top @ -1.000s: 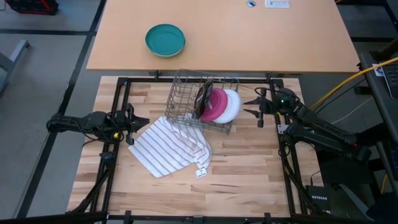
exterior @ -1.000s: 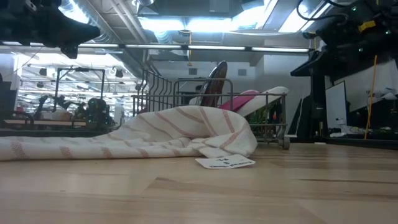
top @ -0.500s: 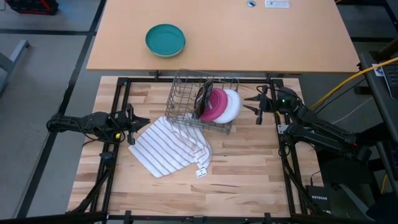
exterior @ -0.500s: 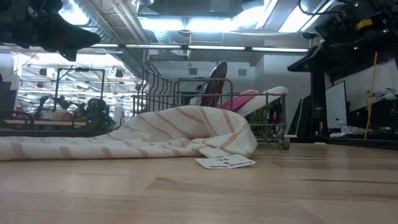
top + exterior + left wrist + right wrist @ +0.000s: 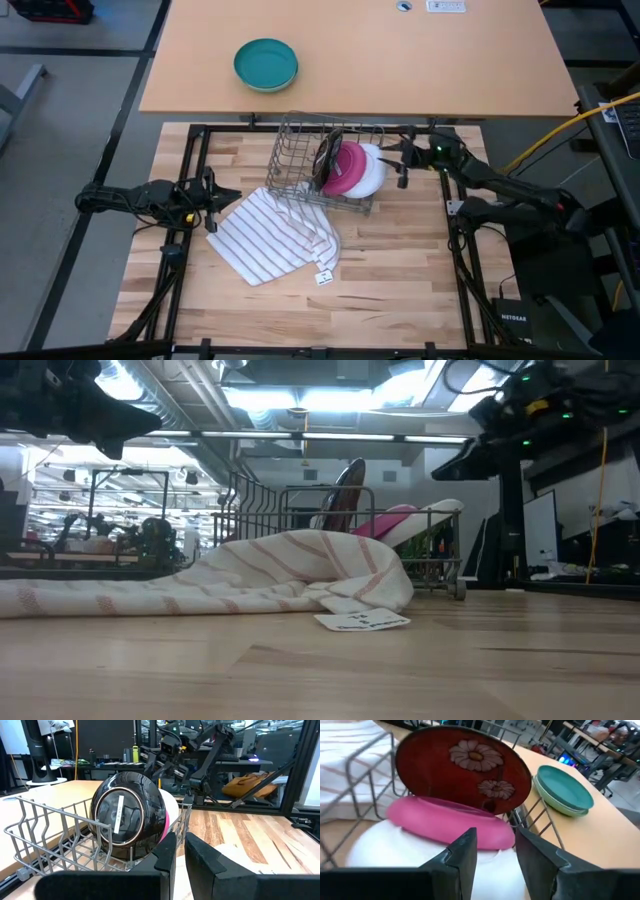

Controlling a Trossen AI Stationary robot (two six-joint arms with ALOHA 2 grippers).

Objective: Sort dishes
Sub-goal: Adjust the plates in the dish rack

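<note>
A wire dish rack [image 5: 305, 165] holds three dishes on edge. The dark red plate [image 5: 328, 158] stands nearly upright. The magenta plate [image 5: 348, 170] leans against it. The pale plate [image 5: 374, 170], whitish underside out, leans on the magenta one at the rack's right end. My right gripper [image 5: 393, 165] hovers open just right of the pale plate, its fingers [image 5: 462, 855] over that plate's rim [image 5: 420, 850], touching nothing. My left gripper [image 5: 218, 197] waits shut at the table's left edge, pointing level at the rack.
A white striped cloth [image 5: 270, 235] with a paper tag [image 5: 324, 277] lies crumpled against the rack's near left side. A teal bowl [image 5: 266, 64] sits on the tan table beyond the work table. Bare wood lies to the near right.
My right gripper has moved toward the table's left, up to the pale plate at the rack's right end, rising slightly and staying open. Plates, rack and cloth have not moved.
</note>
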